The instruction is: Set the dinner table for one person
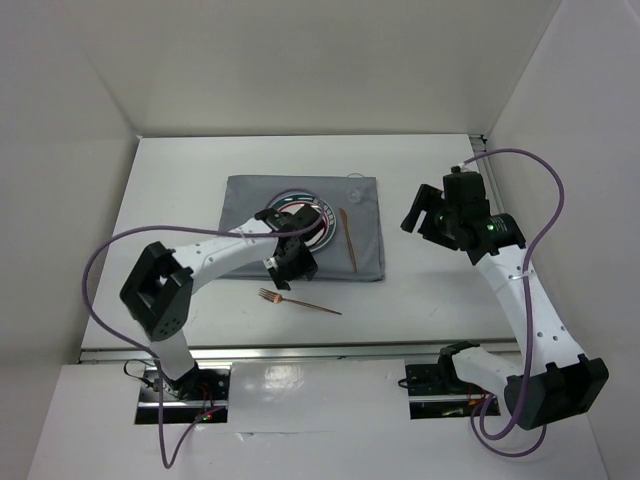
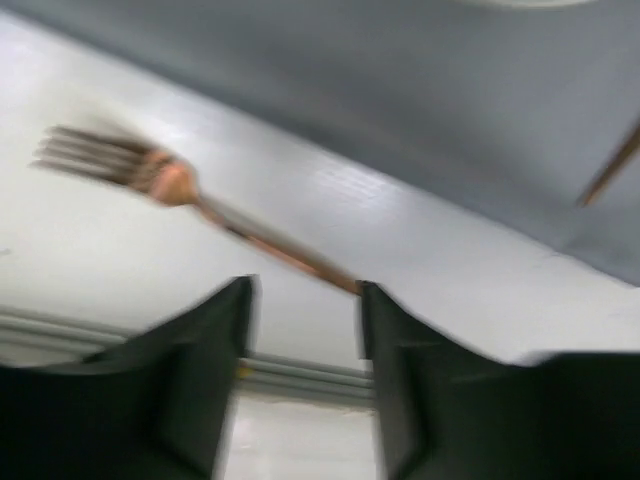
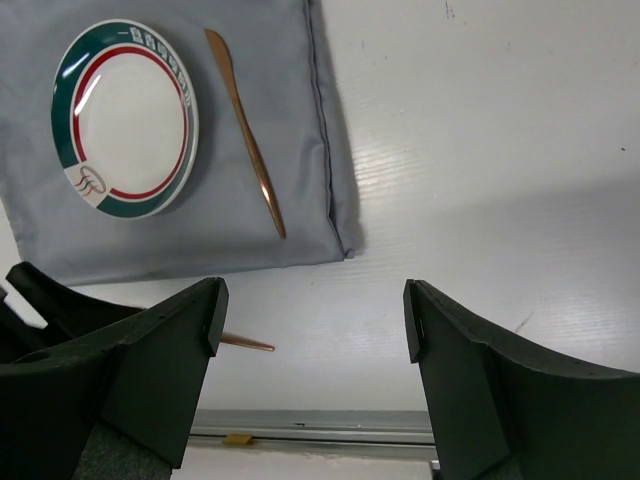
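Note:
The white dinner table (image 1: 180, 200) carries a grey cloth mat (image 1: 360, 255). On the mat lie a white plate with a green and red rim (image 3: 125, 118) and a copper knife (image 1: 347, 240) to its right. A copper fork (image 1: 300, 302) lies on the bare table in front of the mat. My left gripper (image 1: 290, 272) is open and empty over the mat's near edge, partly hiding the plate (image 1: 305, 212). In the left wrist view (image 2: 305, 300) the fork (image 2: 170, 180) lies just beyond the fingertips. My right gripper (image 1: 415, 215) is open and empty, to the right of the mat.
An aluminium rail (image 3: 330, 425) runs along the table's near edge. White walls enclose the table on three sides. A small clear object (image 1: 355, 188) sits on the mat's far right corner. A purple cable (image 1: 545, 190) loops over the right arm.

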### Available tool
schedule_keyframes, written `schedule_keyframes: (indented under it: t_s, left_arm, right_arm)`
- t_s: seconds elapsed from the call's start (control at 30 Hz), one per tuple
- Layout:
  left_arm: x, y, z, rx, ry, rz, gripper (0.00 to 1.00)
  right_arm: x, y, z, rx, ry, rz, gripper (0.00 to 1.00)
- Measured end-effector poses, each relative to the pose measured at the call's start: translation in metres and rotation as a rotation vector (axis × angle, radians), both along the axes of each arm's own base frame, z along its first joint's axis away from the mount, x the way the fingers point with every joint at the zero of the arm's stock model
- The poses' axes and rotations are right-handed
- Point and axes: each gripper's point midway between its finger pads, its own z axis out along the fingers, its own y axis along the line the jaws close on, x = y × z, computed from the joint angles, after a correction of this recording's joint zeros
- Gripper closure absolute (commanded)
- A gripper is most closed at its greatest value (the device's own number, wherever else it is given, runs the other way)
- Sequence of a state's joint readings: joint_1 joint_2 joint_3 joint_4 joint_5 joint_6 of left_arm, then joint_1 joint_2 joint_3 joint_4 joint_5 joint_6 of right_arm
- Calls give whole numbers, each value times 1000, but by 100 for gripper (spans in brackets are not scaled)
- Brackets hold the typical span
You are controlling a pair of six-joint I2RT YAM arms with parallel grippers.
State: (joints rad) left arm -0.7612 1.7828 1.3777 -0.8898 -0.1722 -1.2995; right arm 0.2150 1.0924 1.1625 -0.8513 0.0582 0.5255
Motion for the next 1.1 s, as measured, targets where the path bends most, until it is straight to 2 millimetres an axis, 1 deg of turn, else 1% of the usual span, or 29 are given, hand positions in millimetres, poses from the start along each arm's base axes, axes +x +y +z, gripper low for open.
schedule_keyframes:
  t_s: [0.07,0.13,0.17,0.2,0.23,0.3,0.4,0.5,0.57,0.6,0.73,0.87,0.93,1.0,1.1]
  left_arm:
    - [-15,13,1,2,21,64,26]
    - [-22,17,0,-7,37,118,28]
    - [-23,16,-1,-15,45,141,30]
    - [-25,15,-4,-21,59,160,35]
    - [-26,14,-8,-21,72,172,37]
    - [-26,9,-15,-28,98,202,37]
    - [-28,4,-33,-15,145,237,37]
    - [-30,1,-39,-18,165,261,37]
    - [-30,-2,-38,-28,162,280,32]
    - [-30,-2,-39,-33,161,286,26]
    - [-35,3,-46,-22,173,312,25]
    - [-37,3,-48,-22,180,328,30]
    - [-37,3,-50,-20,183,330,35]
    - [-36,2,-55,-10,189,334,40]
    - [-36,2,-64,6,204,349,45]
  right_arm:
    - [-1,2,0,9,2,10,17]
    - [-1,5,-1,21,6,22,17]
    - [-2,6,-1,26,8,27,17]
    - [-2,8,-1,31,8,33,17]
    - [-2,9,-1,34,9,36,17]
    - [-2,10,-1,38,9,42,17]
    - [-3,10,-1,37,10,49,17]
    - [-3,9,-1,30,8,52,17]
    - [-3,9,-1,25,8,55,17]
    - [-3,9,-1,23,9,56,17]
    - [-3,8,-2,19,9,58,17]
    - [-3,8,-2,19,9,58,17]
    - [-3,8,-2,19,9,58,17]
    - [-3,8,-2,19,9,58,17]
    - [-3,8,-2,16,8,61,17]
